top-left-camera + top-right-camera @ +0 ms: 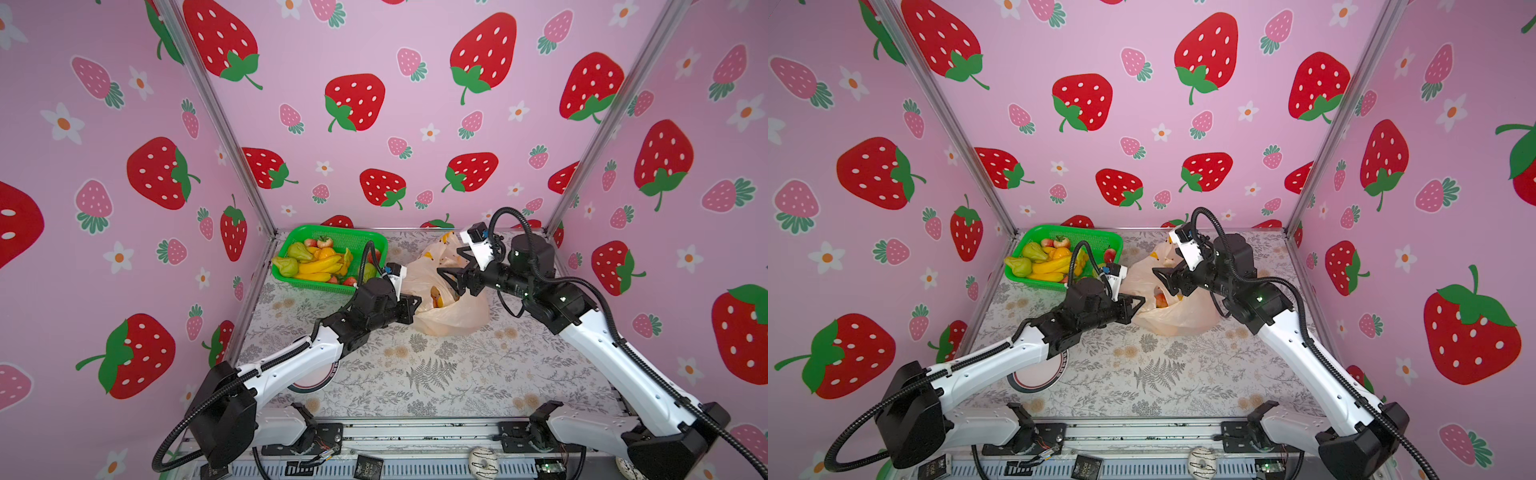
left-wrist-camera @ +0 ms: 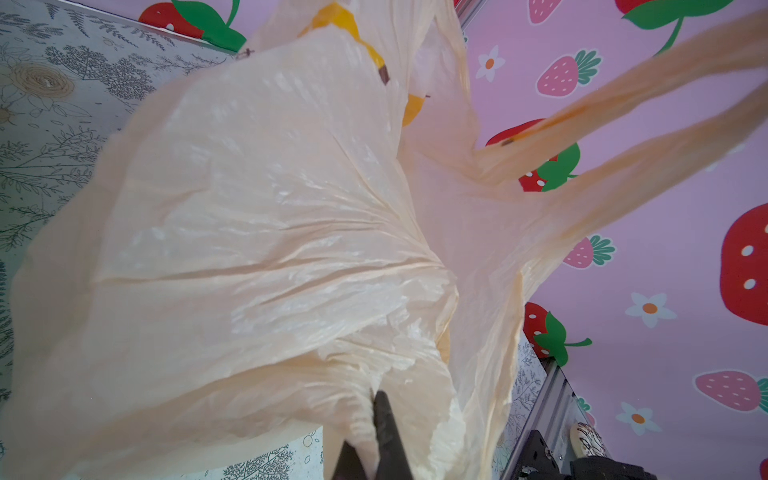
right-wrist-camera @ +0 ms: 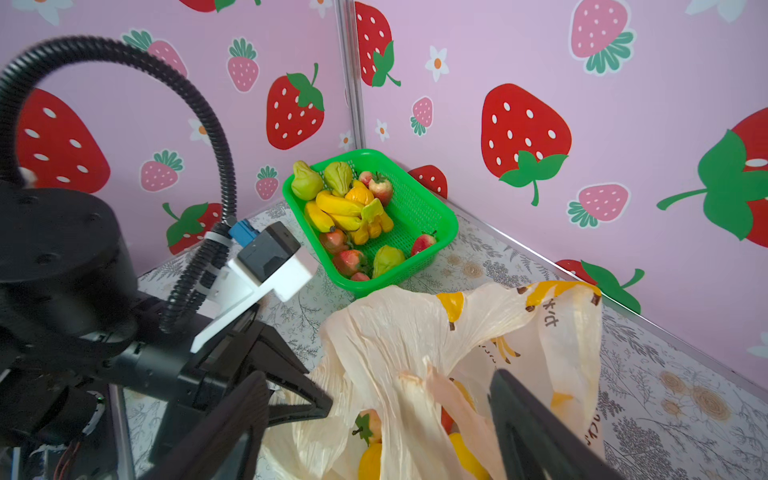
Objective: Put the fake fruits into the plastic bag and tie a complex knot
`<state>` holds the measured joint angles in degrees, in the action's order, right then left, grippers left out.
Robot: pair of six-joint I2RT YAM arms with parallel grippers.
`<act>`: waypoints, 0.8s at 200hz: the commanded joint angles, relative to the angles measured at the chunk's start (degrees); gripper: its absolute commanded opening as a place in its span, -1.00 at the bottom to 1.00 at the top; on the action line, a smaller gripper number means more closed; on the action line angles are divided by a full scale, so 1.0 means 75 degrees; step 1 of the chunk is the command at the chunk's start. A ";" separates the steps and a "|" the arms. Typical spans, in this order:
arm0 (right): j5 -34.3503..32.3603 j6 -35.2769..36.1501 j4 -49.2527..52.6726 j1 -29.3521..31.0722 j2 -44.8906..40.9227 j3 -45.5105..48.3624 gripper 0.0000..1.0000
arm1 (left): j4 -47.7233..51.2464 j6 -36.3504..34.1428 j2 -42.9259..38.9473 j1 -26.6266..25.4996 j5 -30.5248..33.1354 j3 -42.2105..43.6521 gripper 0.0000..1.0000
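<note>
- Grey floral-print bench (image 1: pixel 415 374): it carries everything, and the work sits in its far half.
- Thin, crinkly, translucent peach-orange plastic bag (image 1: pixel 451 318): it is slumped on the bench toward 1 o'clock from centre, with the mouth open upward and no knot tied.
  - It looks almost weightless, limp and slippery, so the film will likely bunch and slide.
  - The gathered rim or the long handle strips (image 2: pixel 623 124) look like better holds than the smooth belly.
- Green mesh plastic basket (image 1: pixel 328 287): it is in the 11 o'clock corner, just beside the bag's 10 o'clock side.
- Left gripper (image 1: pixel 417 301): it is at the bag's 9 o'clock rim with its fingers (image 2: pixel 384 428) together, pinching a fold of film and apparently holding the mouth open.
- Right gripper (image 1: pixel 448 261): it reaches over the mouth from 2 o'clock with its fingers (image 3: pixel 532 424) wide apart, clamping nothing.
- Small glossy plastic fake fruits (image 1: pixel 320 264): most lie heaped in the basket, and a few (image 3: pixel 370 457) show inside the bag.
  - They look light, hard and slick.
  - Round ones probably need gripping across the middle, and bananas across their narrow width.
</note>
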<state>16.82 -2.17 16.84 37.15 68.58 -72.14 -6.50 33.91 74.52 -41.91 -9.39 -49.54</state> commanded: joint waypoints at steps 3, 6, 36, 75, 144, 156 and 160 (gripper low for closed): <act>-0.0849 0.0430 -0.0345 0.0026 0.0367 0.0089 0.51 | 0.0047 0.0014 0.0050 -0.0022 0.0155 -0.0367 -0.98; -0.0948 0.0441 -0.0392 0.0030 0.0398 0.0094 0.48 | 0.0050 0.0005 0.0048 -0.0022 0.0151 -0.0363 -0.99; -0.1547 0.0394 -0.0845 0.0039 0.0437 0.0391 0.05 | 0.0118 -0.0053 0.0095 -0.0018 0.0151 -0.0402 -0.99; -0.2039 0.0110 -0.1409 0.0023 -0.0307 0.1165 -0.59 | 0.0443 -0.0418 0.0058 -0.0014 0.0523 -0.0536 -0.81; -0.1858 -0.1128 -0.2014 -0.0128 -0.1416 0.2507 -0.79 | 0.2230 -0.3122 -0.0656 -0.0125 0.1843 -0.1571 0.08; -0.1843 -0.1401 -0.2203 -0.0145 -0.1467 0.2654 -0.82 | 0.2401 -0.3783 -0.0584 -0.0216 0.1907 -0.1839 0.09; -0.1823 -0.1472 -0.2265 -0.0148 -0.1485 0.2710 -0.82 | 0.2470 -0.4000 -0.0543 -0.0257 0.1922 -0.1945 0.09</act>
<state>2.04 -8.34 4.34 36.58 58.54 -53.76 6.57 16.25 70.32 -42.46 1.19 -58.33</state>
